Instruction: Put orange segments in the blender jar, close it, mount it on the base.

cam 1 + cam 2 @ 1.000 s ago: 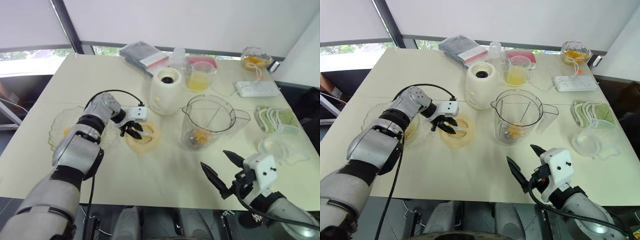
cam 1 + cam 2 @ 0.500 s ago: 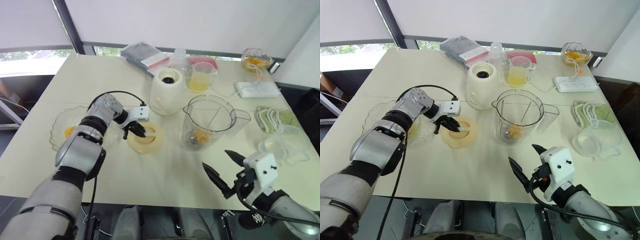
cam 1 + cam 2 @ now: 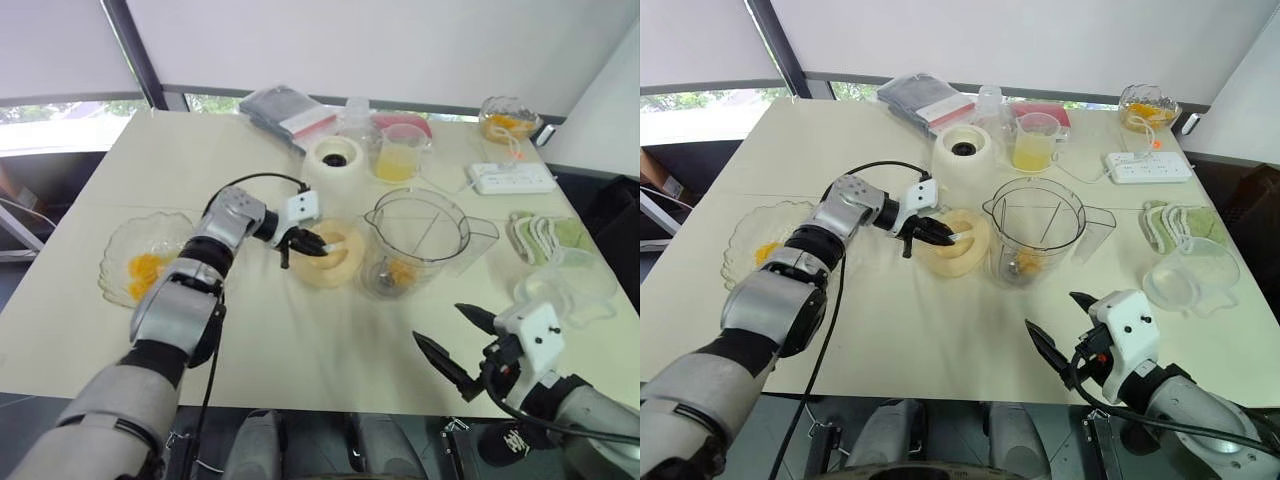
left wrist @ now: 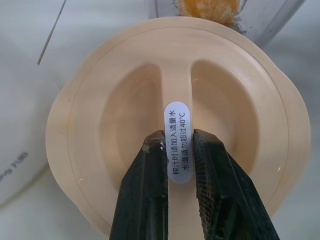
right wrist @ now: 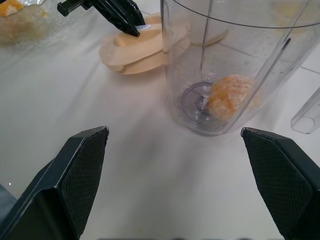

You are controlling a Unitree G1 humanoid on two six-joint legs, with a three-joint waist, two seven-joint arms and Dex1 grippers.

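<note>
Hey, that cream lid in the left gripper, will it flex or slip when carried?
Probably stiff: the lid looks like thick moulded plastic. It might slip or swing a little, since the left gripper pinches only its narrow centre ridge, over a smooth label.

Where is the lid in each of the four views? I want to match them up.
Left eye: lid mid-table, gripped by the left pincer, just left of the jar.
Right eye: lid in the same spot beside the jar.
Left wrist: lid close up, ridge pinched by the pincer.
Right wrist: lid beside the jar.
Shared landmark: the jar, with orange at its bottom.
</note>
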